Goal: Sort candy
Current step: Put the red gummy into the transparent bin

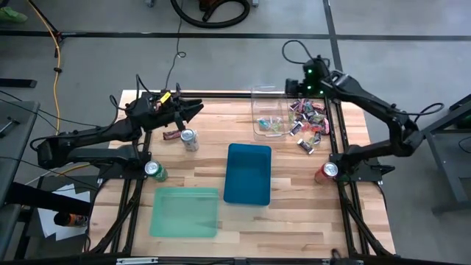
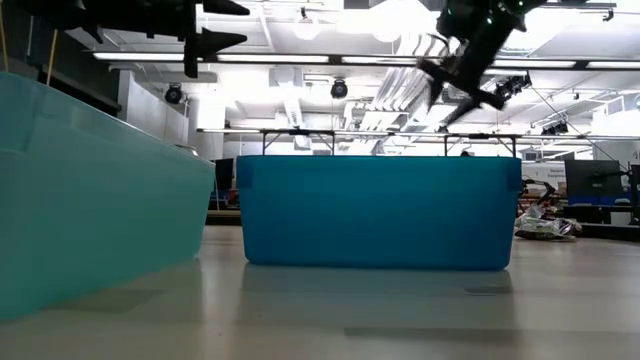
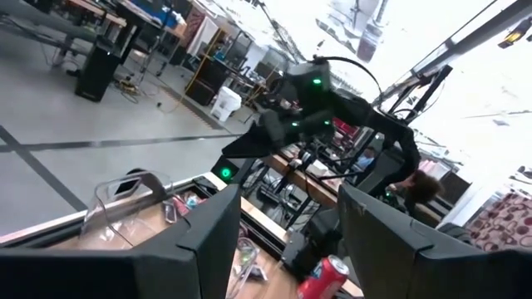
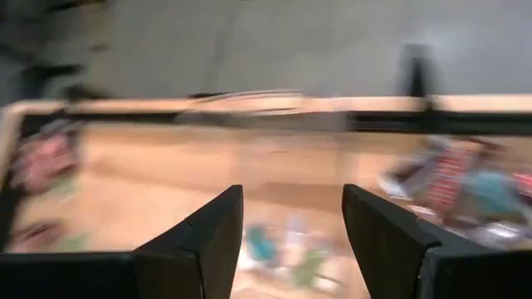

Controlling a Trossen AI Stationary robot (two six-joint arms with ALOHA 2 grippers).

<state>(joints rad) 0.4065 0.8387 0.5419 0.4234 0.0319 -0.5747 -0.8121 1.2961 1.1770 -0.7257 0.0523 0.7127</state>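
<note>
The right gripper's (image 4: 287,220) fingers (image 4: 204,237) stand wide apart with nothing between them, hanging above the far right of the table (image 1: 294,213), over the clear bin (image 1: 270,112). The left gripper's (image 3: 287,224) fingers (image 3: 208,241) are also spread and empty, held above the far left part of the table and pointing toward the right arm.

The clear bin holds a few small bright candies (image 1: 271,125) at its near end. Just right of it, a loose candy pile (image 1: 309,121) lies on the wood, with darker and silver pieces spreading toward the near side. One dark bar (image 1: 171,136) lies under the left gripper, beside a silver can (image 1: 190,140). The blue bin (image 1: 247,174) sits mid-table and the green bin (image 1: 185,212) to its left, nearer the front; neither shows anything inside.

A green can (image 1: 154,171) stands at the left edge and a red can (image 1: 328,172) at the right. The table is pale wood planks in a black frame, on a grey floor with cables. The low view shows a workshop with ceiling lights.
</note>
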